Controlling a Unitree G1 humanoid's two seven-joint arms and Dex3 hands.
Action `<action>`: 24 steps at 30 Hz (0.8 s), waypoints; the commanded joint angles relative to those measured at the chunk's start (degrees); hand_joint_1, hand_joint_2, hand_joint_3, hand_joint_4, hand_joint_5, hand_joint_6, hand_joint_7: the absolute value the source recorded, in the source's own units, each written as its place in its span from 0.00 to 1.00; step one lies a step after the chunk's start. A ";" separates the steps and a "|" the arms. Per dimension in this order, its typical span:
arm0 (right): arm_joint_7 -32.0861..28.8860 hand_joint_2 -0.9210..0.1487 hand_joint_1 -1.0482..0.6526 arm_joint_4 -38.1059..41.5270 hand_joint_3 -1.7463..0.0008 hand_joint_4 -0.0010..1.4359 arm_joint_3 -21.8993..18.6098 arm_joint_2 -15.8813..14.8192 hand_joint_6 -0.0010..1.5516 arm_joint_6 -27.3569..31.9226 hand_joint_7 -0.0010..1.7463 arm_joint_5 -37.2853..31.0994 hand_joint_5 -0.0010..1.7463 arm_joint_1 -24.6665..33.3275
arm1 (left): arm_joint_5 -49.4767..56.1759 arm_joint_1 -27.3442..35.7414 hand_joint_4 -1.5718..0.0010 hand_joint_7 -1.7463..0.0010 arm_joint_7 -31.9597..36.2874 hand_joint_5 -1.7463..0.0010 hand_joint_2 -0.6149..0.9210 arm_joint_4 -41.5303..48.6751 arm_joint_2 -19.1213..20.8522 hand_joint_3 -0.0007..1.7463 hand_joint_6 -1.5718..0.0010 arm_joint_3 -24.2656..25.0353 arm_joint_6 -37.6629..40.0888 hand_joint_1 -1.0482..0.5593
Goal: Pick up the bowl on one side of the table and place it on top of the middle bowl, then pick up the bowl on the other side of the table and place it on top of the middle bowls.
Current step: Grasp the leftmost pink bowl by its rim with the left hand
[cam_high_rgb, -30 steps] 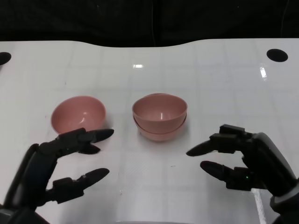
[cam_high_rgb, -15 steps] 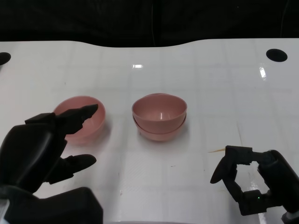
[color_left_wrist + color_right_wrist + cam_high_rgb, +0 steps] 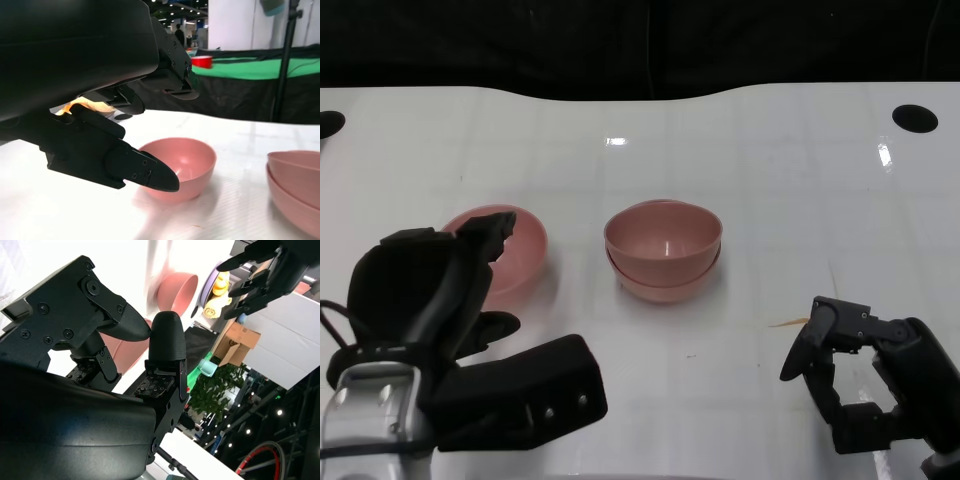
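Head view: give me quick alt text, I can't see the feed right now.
The left hand hovers open at the near rim of a single pink bowl on the white table. Two stacked pink bowls sit mid-table; the right hand is curled, empty, near the front edge.
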 commanded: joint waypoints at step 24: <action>1.27 0.46 0.48 -0.68 0.26 0.64 -2.48 2.75 0.49 0.86 0.91 -1.17 1.00 0.36 | -5.50 -17.59 0.59 0.98 8.92 0.95 1.00 36.10 0.96 0.00 0.68 -8.77 3.31 0.36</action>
